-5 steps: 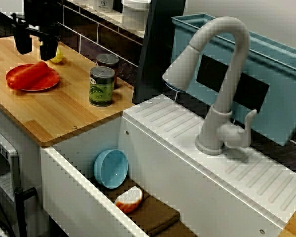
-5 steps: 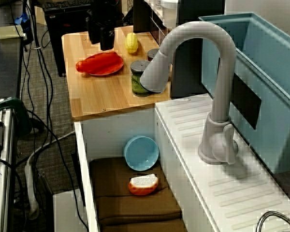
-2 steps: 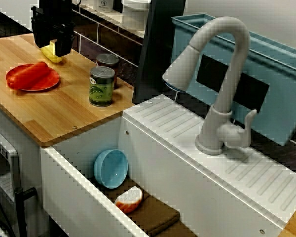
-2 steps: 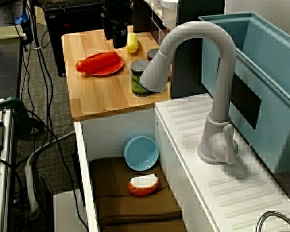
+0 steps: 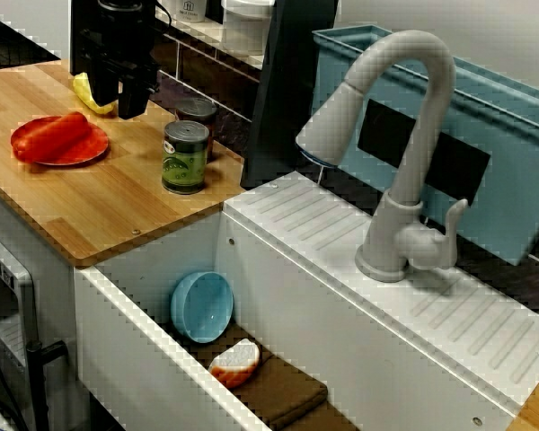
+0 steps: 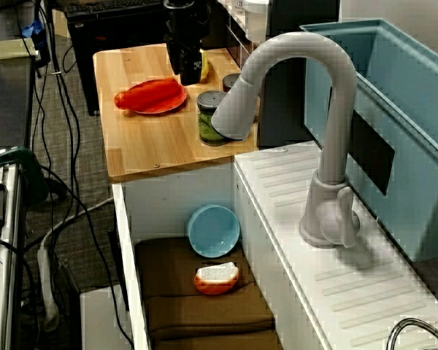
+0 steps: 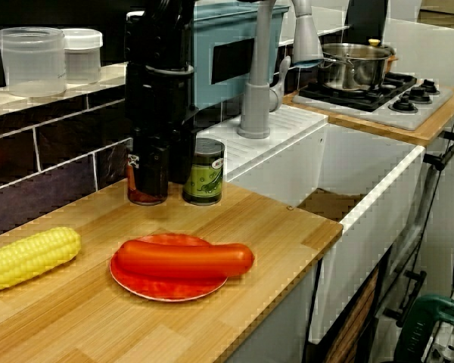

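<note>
My black gripper (image 5: 124, 106) hangs open over the wooden counter (image 5: 99, 211) with nothing between its fingers. In the view from above the sink, a yellow corn cob (image 5: 85, 92) lies just to its left, partly hidden behind it. A brown-labelled can (image 5: 198, 112) stands to its right, with a green-labelled can (image 5: 185, 157) in front of that. A red plate (image 5: 72, 158) carrying a sausage (image 5: 54, 133) sits nearer the counter's front. In the low view along the counter the gripper (image 7: 150, 189) covers most of the brown can, beside the green can (image 7: 204, 172). From the side, the gripper (image 6: 186, 67) hides part of the corn (image 6: 202, 65).
A white sink holds a blue bowl (image 5: 202, 305) on its side and an orange-and-white item (image 5: 235, 362) on a brown mat. A grey faucet (image 5: 404, 135) and a blue bin (image 5: 494, 153) stand behind it. Plastic tubs (image 7: 34, 60) line the ledge; a pot (image 7: 352, 66) sits on the stove.
The gripper has moved right along the back of the counter, from beyond the plate, past the corn, toward the two cans. Nothing else has moved.
</note>
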Tool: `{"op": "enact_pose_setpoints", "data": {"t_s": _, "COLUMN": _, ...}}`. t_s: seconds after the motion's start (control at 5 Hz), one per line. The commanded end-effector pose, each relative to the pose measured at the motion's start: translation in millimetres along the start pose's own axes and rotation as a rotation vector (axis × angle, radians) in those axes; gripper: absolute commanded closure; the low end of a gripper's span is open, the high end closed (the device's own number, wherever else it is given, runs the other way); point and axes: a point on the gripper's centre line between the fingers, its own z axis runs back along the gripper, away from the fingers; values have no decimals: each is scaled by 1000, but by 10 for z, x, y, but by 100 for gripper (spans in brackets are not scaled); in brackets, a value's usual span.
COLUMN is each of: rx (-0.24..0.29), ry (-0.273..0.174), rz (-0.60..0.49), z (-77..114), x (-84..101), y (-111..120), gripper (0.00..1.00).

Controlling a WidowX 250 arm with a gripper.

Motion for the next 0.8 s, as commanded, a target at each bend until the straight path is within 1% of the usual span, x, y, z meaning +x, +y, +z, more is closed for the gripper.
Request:
{"op": "enact_pose_setpoints", "data": {"t_s": 0.0, "rx": 0, "ry": -67, "rz": 23, "z": 179, "x": -25, "y": 14, "gripper": 100}}
{"op": "enact_pose_setpoints", "data": {"t_s": 0.2, "rx": -10, "ry": -65, "rz": 31, "z": 167, "x": -24, "y": 9, "gripper": 100}}
{"op": "enact_pose_setpoints", "data": {"t_s": 0.4, "rx": -40, "ry": -42, "rz": 31, "z": 149, "x": -4, "y": -42, "gripper": 100}}
{"op": "enact_pose_setpoints", "data": {"t_s": 0.6, "rx": -53, "ry": -39, "rz": 14, "z": 166, "x": -32, "y": -138, "gripper": 100}}
